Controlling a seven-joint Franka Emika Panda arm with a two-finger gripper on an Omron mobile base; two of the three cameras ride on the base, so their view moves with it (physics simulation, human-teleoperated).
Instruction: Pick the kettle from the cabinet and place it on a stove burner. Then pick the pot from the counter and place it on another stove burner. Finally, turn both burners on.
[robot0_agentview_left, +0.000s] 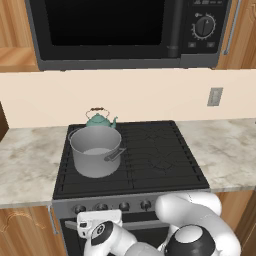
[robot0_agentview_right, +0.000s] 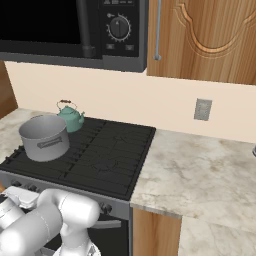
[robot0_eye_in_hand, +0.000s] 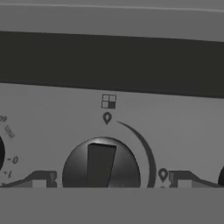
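The teal kettle (robot0_agentview_left: 100, 120) (robot0_agentview_right: 71, 119) stands on the back-left burner of the black stove (robot0_agentview_left: 155, 150) (robot0_agentview_right: 107, 150). The big grey pot (robot0_agentview_left: 95, 150) (robot0_agentview_right: 45, 137) sits on the front-left burner, just in front of it. My gripper (robot0_eye_in_hand: 109, 181) is low at the stove's front panel, its white hand (robot0_agentview_left: 97, 222) below the left knobs (robot0_agentview_left: 101, 206). It is open, with a fingertip (robot0_eye_in_hand: 43, 179) on either side of a round dark knob (robot0_eye_in_hand: 101, 164) and apart from it. The knob's bar stands upright under its mark. The wall cabinet (robot0_agentview_right: 205, 35) is at upper right, door shut.
A black microwave (robot0_agentview_left: 125, 30) (robot0_agentview_right: 70, 30) hangs over the stove. The beige counter (robot0_agentview_left: 225, 145) (robot0_agentview_right: 200, 165) runs on both sides of the cooktop, with a wall socket (robot0_agentview_right: 202, 109) above its right stretch. My arm's white links (robot0_agentview_left: 195, 230) crowd the oven front.
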